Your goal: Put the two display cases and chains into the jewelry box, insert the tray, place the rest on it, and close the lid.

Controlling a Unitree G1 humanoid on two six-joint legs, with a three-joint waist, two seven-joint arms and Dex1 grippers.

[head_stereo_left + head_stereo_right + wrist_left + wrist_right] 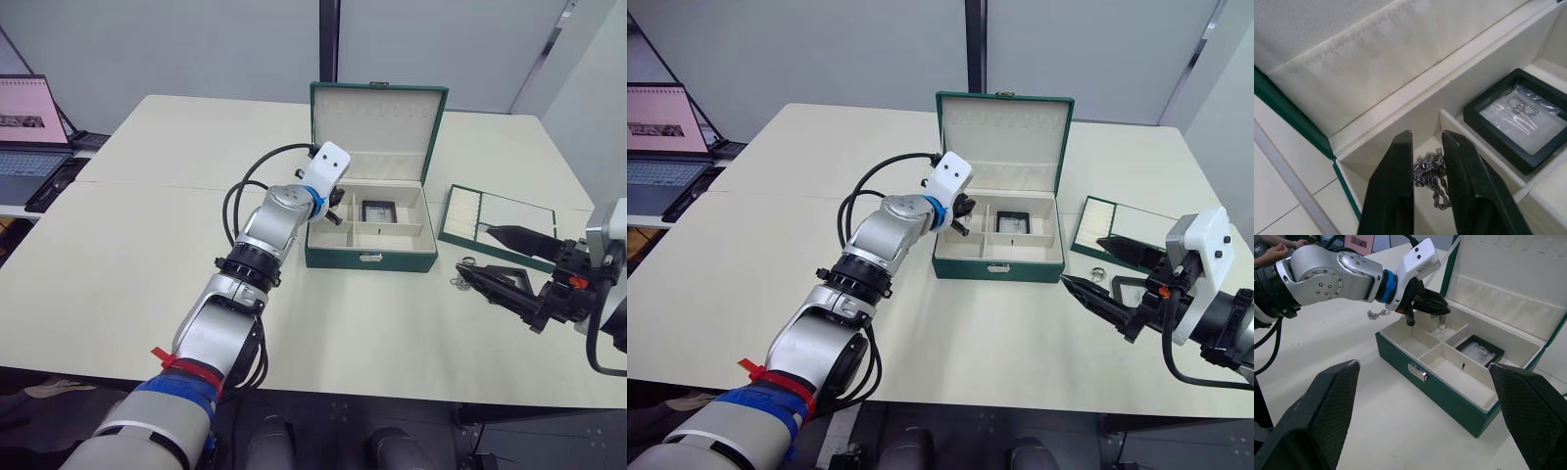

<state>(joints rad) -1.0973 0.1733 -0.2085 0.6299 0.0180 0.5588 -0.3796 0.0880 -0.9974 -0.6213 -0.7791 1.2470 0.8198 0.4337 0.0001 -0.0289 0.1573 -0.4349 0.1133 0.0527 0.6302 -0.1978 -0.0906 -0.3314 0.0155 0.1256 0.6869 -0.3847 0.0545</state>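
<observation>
- Nearest the head camera, the left arm is seen stretched forward over the pale table (118, 284), so that the left gripper (336, 208) is brought over the rear left compartment of the large dark green jewelry box (370, 258) with cream lining.
- The hinged lid (377, 127) is stood upright behind the box, presumably so that the compartments stay reachable; the box's long axis is laid across the table, silver clasp toward the robot.
- One small black-framed display case (376, 211) is laid flat in the rear right compartment, window upward.
- The shallow green-rimmed tray (1095, 227) is left on the table to the right of the box, apparently kept aside until the lower items are in; another dark-framed piece is lying on the table beside the right gripper (1095, 275).
- In the left wrist view, the two black fingers (1393, 196) are held slightly apart, with a twisted silver chain (1431, 178) bunched between and below them; whether it is pinched or already resting on the compartment floor cannot be told.
- In the right wrist view, the right gripper's fingers (1308, 421) are spread wide with nothing between them, pointed at the box's front. A second silver chain (1376, 313) is lying on the table left of the box.
</observation>
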